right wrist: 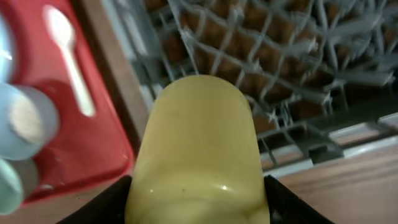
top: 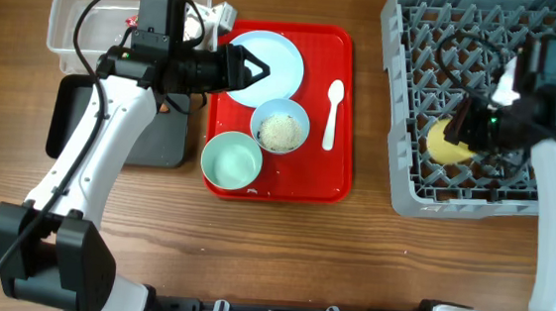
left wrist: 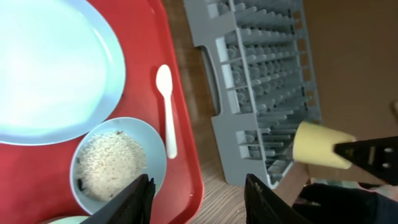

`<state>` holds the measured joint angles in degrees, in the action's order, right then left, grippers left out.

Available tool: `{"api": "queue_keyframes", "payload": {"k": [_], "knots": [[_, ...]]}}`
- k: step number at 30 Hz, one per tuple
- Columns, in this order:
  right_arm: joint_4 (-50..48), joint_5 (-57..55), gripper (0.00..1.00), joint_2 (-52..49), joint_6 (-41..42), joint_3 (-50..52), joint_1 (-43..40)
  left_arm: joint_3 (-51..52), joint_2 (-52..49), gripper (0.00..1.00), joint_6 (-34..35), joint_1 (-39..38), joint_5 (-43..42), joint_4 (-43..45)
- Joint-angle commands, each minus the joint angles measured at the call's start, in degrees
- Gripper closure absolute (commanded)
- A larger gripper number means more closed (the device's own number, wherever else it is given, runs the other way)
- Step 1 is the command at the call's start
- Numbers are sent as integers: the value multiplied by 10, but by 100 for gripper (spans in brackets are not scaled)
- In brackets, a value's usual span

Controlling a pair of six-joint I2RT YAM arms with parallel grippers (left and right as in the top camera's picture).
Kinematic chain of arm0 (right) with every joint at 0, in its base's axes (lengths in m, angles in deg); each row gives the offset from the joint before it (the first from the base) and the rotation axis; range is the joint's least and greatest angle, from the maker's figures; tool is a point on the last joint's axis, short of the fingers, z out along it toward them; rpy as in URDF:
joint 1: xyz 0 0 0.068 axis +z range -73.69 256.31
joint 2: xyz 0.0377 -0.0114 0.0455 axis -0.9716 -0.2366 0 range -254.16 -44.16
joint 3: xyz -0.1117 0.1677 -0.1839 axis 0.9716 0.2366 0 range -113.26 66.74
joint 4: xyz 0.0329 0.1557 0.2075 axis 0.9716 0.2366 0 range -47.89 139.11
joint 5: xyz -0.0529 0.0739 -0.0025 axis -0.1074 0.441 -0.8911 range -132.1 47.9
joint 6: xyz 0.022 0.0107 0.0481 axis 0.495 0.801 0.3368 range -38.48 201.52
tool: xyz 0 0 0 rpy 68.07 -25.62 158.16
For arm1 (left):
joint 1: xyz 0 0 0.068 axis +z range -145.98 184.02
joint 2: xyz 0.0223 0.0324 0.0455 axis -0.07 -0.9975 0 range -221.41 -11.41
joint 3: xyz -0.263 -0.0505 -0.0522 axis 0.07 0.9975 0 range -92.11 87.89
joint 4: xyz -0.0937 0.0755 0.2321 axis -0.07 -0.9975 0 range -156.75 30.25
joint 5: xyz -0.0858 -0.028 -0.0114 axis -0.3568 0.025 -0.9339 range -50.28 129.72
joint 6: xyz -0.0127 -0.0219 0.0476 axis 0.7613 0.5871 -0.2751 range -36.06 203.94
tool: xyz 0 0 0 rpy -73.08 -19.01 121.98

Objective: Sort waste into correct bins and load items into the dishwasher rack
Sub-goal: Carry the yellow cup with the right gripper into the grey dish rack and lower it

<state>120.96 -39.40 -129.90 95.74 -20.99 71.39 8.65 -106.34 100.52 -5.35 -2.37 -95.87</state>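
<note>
Yellow cup (top: 447,145) gripped in right hand (top: 467,128), poised over grey rack (top: 435,49), loading under way; next move likely lower between pegs, release; left hand (left wrist: 199,193) part open above blue plate (top: 278,58).

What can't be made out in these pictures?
Clear tub: overhead, the left arm covers part of its inside.
Black tub: overhead, the same arm crosses it.
Cup: right wrist view, bottom edge cuts it off; overhead, the right gripper hides part of it.
Mint bowl: left wrist view, only a sliver shows at the bottom edge.
</note>
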Motion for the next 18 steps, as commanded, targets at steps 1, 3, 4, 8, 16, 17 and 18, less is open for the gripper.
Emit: {"api": "queue_keyframes", "payload": {"k": [1,3,4,8,16,17,18], "knots": [[17,-31,58,-52,7,-1,-1,-6,3,52,-31,-1,27,-9],[9,-31,58,-76,7,-1,-1,-6,3,52,-31,-1,36,-14],[1,-31,58,-89,7,-1,-1,-6,3,52,-33,-1,40,-16],[-3,-31,58,-122,7,0,0,-6,3,52,-42,-1,45,-24],[28,-31,58,-131,1,1,0,-6,3,52,-42,-1,45,-25],[29,-31,58,-131,1,1,0,-6,3,52,-42,-1,45,-26],[31,-31,58,-131,1,1,0,-6,3,52,-42,-1,45,-26]]}}
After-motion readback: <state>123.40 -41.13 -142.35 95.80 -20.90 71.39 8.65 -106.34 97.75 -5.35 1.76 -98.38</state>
